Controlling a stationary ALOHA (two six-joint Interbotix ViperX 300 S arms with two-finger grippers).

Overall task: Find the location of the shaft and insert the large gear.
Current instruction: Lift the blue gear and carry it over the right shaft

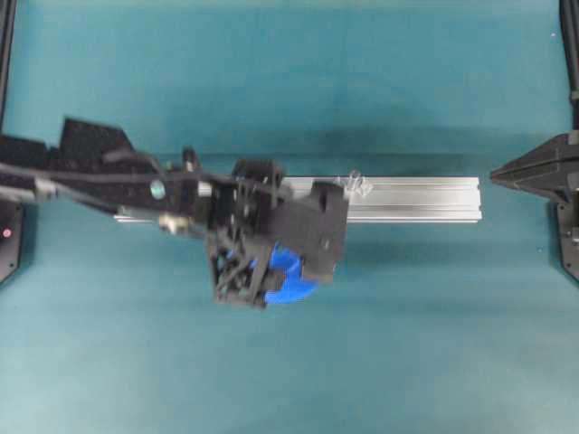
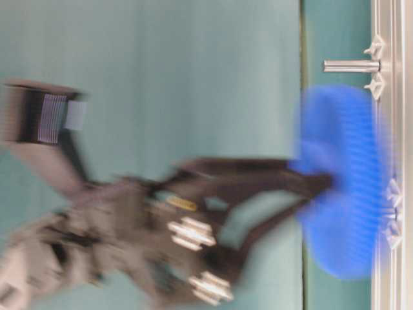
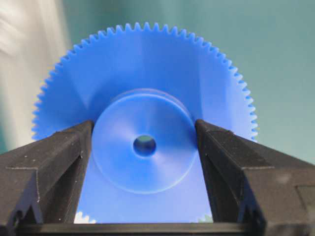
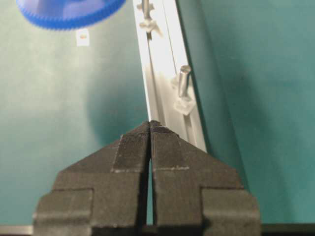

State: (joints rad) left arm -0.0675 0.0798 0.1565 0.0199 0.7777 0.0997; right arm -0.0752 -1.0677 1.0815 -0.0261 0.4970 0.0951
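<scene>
The large gear is a bright blue toothed disc, and my left gripper is shut on its raised hub, one finger on each side. From overhead the gear hangs under the left gripper, just off the near side of the aluminium rail. The shaft stands upright on the rail, to the right of the gear and apart from it. In the right wrist view the shaft shows ahead of my right gripper, which is shut and empty. The table-level view shows the gear blurred, below the shaft.
The rail lies across the middle of a teal mat. A second pair of clear feet sits farther along the rail. A small white tag lies on the mat near the gear. The right arm rests beyond the rail's right end.
</scene>
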